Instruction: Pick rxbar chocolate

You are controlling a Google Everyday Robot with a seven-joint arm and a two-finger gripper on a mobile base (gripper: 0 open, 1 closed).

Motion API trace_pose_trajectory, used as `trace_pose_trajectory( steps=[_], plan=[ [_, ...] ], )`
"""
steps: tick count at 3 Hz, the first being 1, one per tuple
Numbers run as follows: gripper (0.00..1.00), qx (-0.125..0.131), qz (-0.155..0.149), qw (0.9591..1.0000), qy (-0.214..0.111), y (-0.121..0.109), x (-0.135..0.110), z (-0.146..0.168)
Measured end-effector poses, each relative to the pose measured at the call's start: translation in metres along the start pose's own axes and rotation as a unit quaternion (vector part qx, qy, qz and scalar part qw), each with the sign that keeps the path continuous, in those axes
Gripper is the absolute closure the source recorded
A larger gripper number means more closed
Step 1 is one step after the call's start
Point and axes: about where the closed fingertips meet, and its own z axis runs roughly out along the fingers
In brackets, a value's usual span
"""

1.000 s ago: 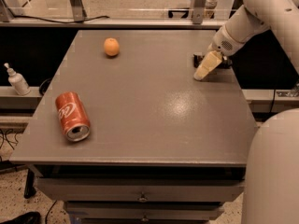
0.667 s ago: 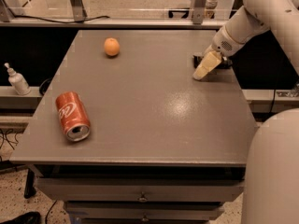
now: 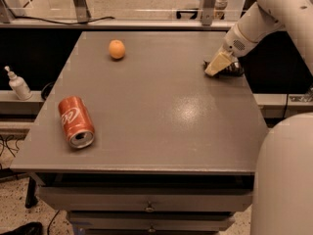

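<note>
The rxbar chocolate [image 3: 233, 72] is a small dark flat bar at the right edge of the grey table [image 3: 161, 126], mostly hidden behind the gripper. My gripper [image 3: 218, 64] is cream-coloured and reaches down from the white arm at the upper right. Its tip rests at the table surface right on the bar's left end. A red soda can [image 3: 76, 121] lies on its side at the front left. An orange fruit [image 3: 117, 49] sits at the back left.
A white pump bottle [image 3: 18, 84] stands on a lower ledge left of the table. A glass rail with metal posts [image 3: 208, 4] runs behind the table. The robot's white body [image 3: 286, 180] fills the lower right. Drawers sit under the table front.
</note>
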Motion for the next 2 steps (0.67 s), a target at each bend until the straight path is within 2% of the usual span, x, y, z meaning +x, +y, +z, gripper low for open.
trace_pose_trajectory(
  steps=[1,2],
  plan=[
    [1.00,0.000,0.000,1.0000,0.000,0.000,0.000,0.000],
    [1.00,-0.003,-0.029,0.9983,-0.051,0.021,-0.039,-0.047]
  ],
)
